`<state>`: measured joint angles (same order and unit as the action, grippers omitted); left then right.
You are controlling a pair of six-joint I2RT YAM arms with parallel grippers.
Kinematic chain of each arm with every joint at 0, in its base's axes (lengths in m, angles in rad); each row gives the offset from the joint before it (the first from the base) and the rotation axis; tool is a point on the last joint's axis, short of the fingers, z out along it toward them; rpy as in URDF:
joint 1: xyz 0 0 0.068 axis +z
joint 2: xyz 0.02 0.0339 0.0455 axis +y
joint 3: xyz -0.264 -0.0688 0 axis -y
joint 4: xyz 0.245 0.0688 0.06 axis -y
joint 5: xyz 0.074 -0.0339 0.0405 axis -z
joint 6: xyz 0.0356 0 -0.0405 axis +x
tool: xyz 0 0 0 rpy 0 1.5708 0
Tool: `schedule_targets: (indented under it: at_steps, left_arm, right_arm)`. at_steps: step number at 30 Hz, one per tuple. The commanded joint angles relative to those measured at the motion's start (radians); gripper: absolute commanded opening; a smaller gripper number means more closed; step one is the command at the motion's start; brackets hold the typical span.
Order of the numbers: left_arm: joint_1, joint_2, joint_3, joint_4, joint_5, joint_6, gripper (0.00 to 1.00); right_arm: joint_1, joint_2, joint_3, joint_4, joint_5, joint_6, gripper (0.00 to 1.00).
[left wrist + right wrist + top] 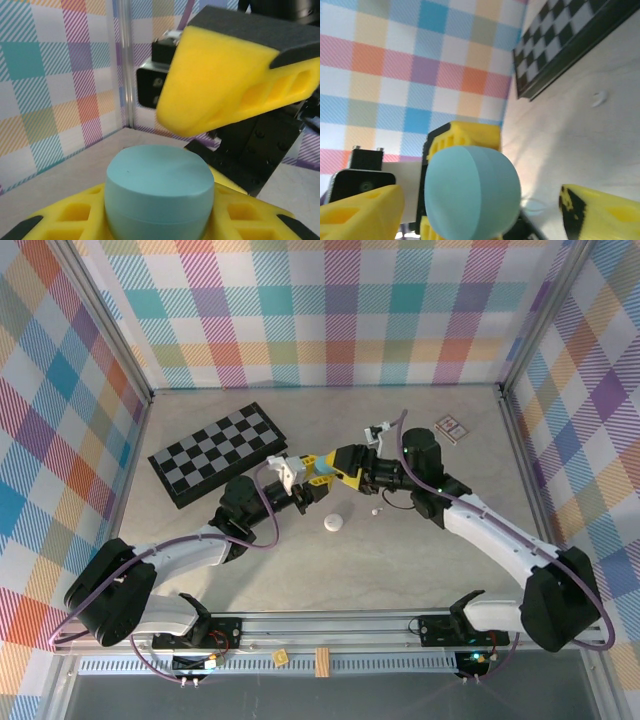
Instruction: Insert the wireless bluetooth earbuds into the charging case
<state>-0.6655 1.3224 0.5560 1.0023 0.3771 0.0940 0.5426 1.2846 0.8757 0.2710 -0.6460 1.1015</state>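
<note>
A teal-blue charging case (157, 192) is held closed above the table, and my left gripper (157, 222) is shut on it with yellow fingers (55, 220) on both sides. In the top view the case (321, 468) hangs mid-table between the two grippers. My right gripper (480, 215) is open, its fingers (360, 210) flanking the case (472, 192) without touching it. One of its fingers (230, 75) hovers just above the case. A tiny white earbud (376, 510) lies on the table below the right gripper (342, 464). An earbud (599, 98) lies near the board.
A folded chessboard (222, 452) lies at the back left. A white pebble-shaped case (334, 522) rests on the table in front of the grippers. Two cards (452, 426) sit at the back right.
</note>
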Motion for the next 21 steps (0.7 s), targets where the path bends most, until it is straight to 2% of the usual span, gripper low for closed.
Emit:
schedule_targets:
  at_steps: [1, 4, 9, 12, 14, 17, 19, 21]
  left_arm:
    - [-0.008, 0.014, 0.040, 0.080, 0.042, -0.036, 0.38]
    - [-0.008, 0.012, 0.040, 0.079, 0.040, -0.033, 0.38]
    - [-0.008, -0.006, 0.028, 0.067, 0.046, -0.027, 0.38]
    - [-0.008, -0.021, 0.021, 0.049, 0.054, -0.022, 0.39]
    - [-0.008, -0.032, 0.016, 0.040, 0.055, -0.016, 0.40]
    - [-0.008, -0.051, 0.008, 0.013, 0.047, -0.006, 0.56]
    - [-0.008, -0.078, -0.005, -0.033, 0.032, 0.008, 0.74]
    - [-0.008, -0.110, -0.021, -0.100, 0.016, 0.033, 0.88]
  right_arm:
    - [0.000, 0.040, -0.014, 0.248, -0.133, 0.178, 0.71]
    - [0.000, 0.059, -0.018, 0.310, -0.151, 0.218, 0.59]
    - [0.000, 0.031, -0.013, 0.212, -0.112, 0.153, 0.35]
    - [-0.001, 0.020, -0.013, 0.183, -0.095, 0.128, 0.25]
    - [-0.003, 0.015, -0.012, 0.160, -0.078, 0.110, 0.22]
    - [-0.006, 0.005, -0.011, 0.106, -0.042, 0.058, 0.21]
    - [-0.012, 0.000, -0.003, 0.050, -0.017, -0.007, 0.21]
    - [-0.023, 0.000, 0.014, -0.051, 0.024, -0.079, 0.22]
